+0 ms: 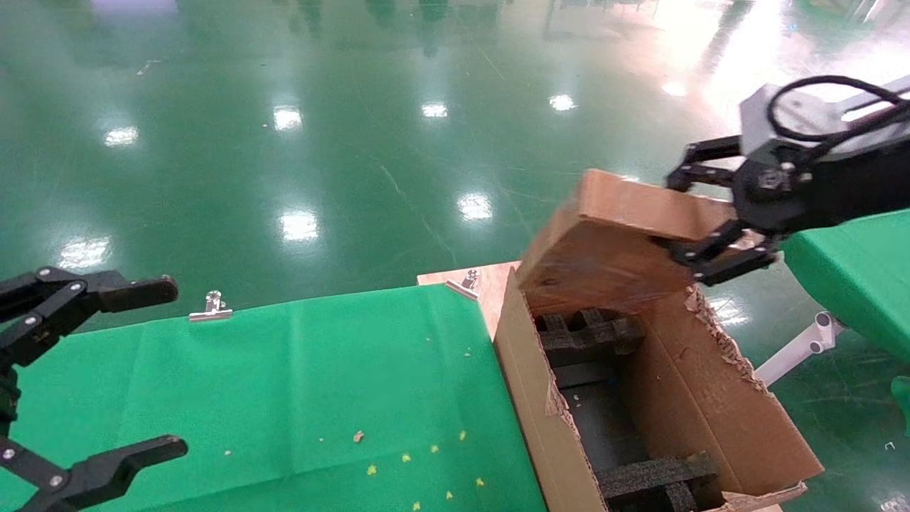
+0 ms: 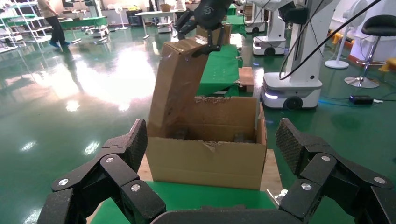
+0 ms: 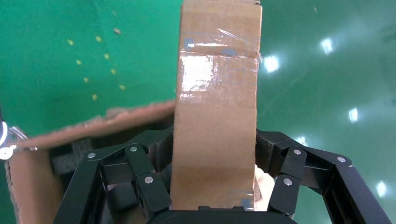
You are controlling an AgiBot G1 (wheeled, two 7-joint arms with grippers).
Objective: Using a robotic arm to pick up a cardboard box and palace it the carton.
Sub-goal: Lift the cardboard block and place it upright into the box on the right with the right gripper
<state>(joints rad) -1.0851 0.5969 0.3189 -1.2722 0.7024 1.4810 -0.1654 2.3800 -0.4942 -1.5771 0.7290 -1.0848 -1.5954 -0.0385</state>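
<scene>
Nearest the head camera, at the far left, the left hand hangs spread wide and empty over the green-clothed counter, its arm cut off by the frame edge. Right of the cloth's edge stands the carton, open-topped, with black foam inserts partly hidden inside and torn flap edges. Above its far end the right hand is clamped on the cardboard box, held tilted in the air. Shiny tape crosses the box; no writing is readable.
</scene>
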